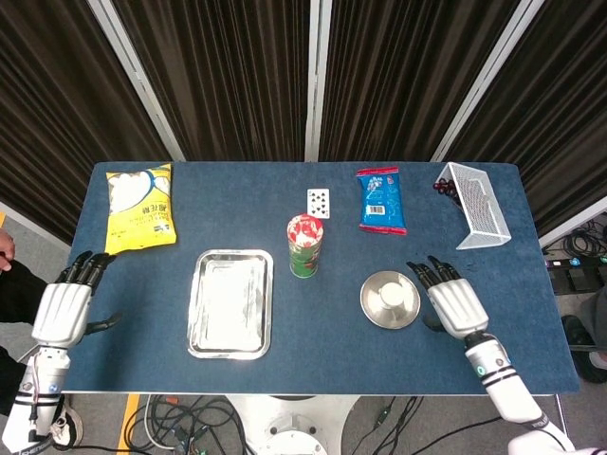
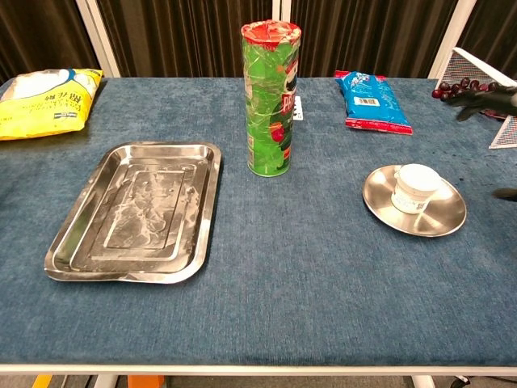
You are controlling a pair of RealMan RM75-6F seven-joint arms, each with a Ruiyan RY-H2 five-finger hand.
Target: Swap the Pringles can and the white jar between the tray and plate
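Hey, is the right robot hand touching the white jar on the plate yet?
Apart. The head view shows the right robot hand open beside the plate, blue cloth between it and the white jar.

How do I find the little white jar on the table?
Look at the blue table, toward the right. A round shiny plate lies there, and the white jar stands on it. Unlike the tall green Pringles can nearby, it is short and white.

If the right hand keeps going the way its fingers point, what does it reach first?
Likely the plate rim, then the white jar on it; the right hand is open, height unclear.
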